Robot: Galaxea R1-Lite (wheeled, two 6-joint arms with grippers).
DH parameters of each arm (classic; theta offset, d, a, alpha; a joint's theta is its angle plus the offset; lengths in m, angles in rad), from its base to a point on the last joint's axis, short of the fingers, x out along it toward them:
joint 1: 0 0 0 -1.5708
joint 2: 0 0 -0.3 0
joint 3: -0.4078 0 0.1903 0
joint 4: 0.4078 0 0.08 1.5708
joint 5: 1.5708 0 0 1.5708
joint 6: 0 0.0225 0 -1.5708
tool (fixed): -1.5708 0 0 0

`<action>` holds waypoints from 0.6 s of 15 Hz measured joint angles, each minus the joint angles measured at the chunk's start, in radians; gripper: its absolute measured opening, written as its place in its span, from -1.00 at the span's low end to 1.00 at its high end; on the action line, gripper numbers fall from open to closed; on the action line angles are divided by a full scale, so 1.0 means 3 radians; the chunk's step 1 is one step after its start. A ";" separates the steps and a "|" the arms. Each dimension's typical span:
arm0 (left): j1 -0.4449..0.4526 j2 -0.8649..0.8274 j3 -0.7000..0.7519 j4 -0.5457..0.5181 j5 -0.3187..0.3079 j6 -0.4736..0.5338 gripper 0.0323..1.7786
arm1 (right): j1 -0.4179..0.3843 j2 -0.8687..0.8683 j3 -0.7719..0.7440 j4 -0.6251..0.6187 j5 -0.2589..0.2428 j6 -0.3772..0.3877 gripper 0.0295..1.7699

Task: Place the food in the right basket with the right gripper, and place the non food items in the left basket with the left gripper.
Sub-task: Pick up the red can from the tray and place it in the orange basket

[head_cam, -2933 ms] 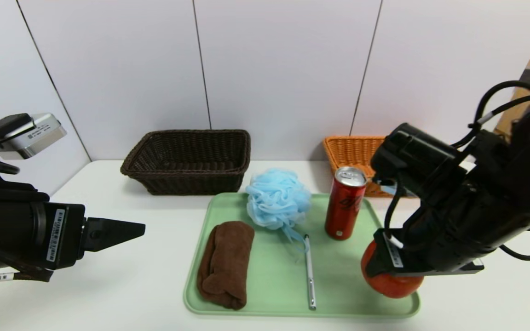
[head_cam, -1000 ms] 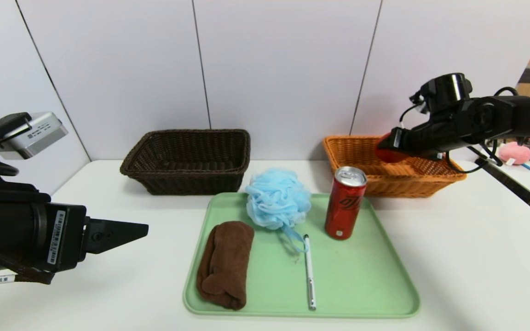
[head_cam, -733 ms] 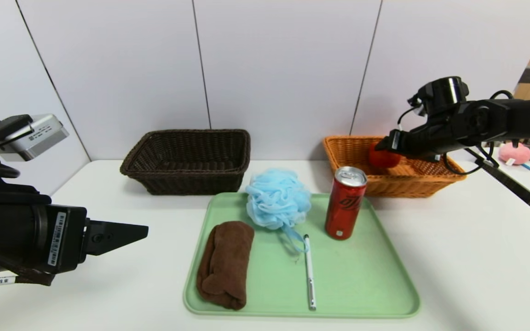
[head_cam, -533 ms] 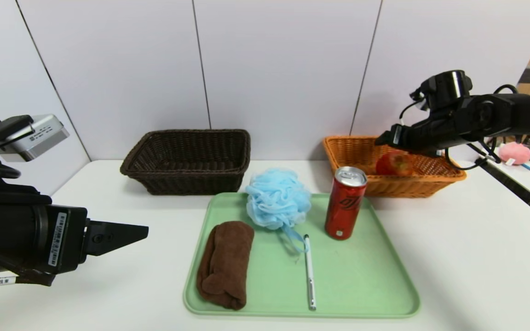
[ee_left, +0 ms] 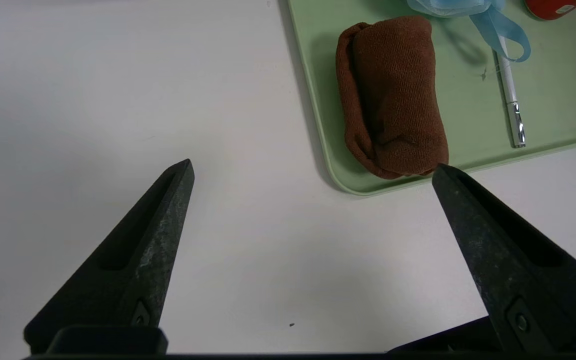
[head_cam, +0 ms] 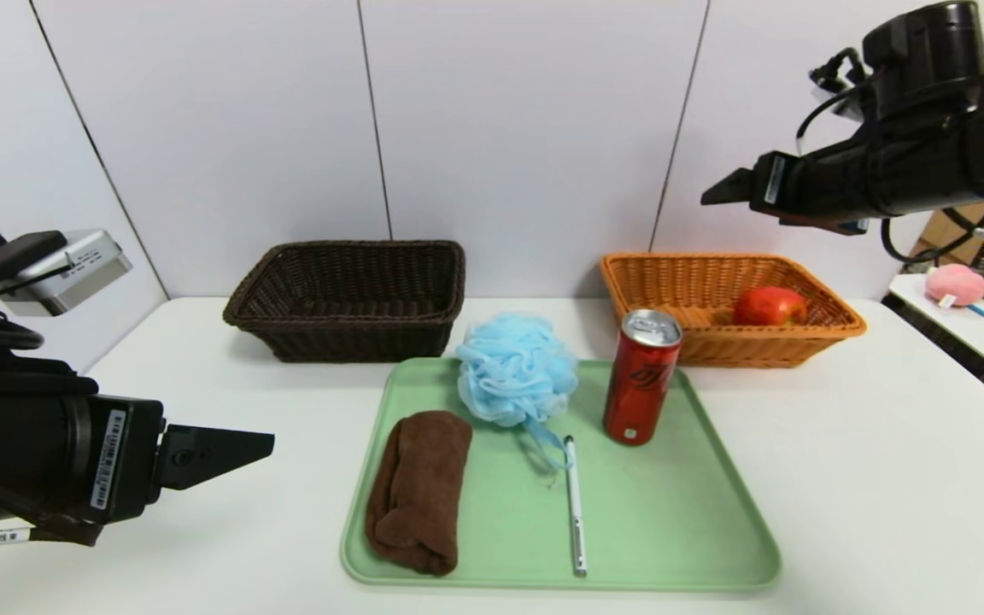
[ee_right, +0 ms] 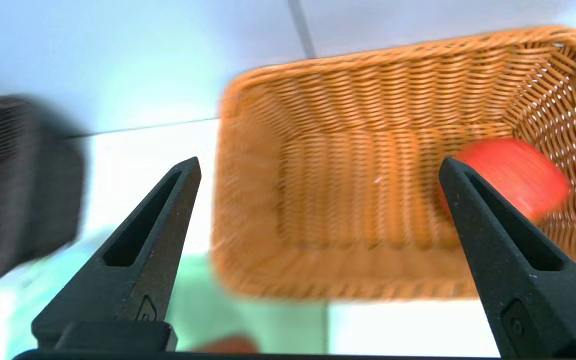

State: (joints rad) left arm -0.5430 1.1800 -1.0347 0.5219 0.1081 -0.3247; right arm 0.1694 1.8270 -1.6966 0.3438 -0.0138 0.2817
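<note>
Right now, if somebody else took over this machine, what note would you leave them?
Right claw: open, nothing held, above the orange basket.
Left claw: open, nothing held, beside the green tray.
Done: apple in the orange basket.
Left: can goes there too; towel, blue sponge and pen, all on the tray, go in the dark basket.

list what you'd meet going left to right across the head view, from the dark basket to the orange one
dark brown woven wicker basket → fluffy light-blue mesh bath sponge → tall slim red drink can with silver top → red apple inside the orange-tan woven wicker basket
</note>
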 joint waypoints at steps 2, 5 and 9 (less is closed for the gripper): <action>0.0000 -0.0004 0.0018 -0.0001 0.0000 0.0000 0.90 | 0.0143 -0.0391 0.0405 0.0008 0.0001 -0.0052 0.87; 0.0000 -0.0005 0.0077 -0.0101 -0.0003 0.0000 0.90 | 0.0314 -0.1015 0.1191 0.0005 0.0008 -0.0298 0.89; 0.0000 -0.0040 0.0168 -0.0113 0.0000 0.0006 0.90 | 0.0639 -0.1796 0.2190 0.0006 -0.0003 -0.0423 0.91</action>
State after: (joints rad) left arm -0.5430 1.1679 -0.9843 0.4881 0.1081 -0.3228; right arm 0.3611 1.2883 -1.0396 0.3457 -0.0147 0.1549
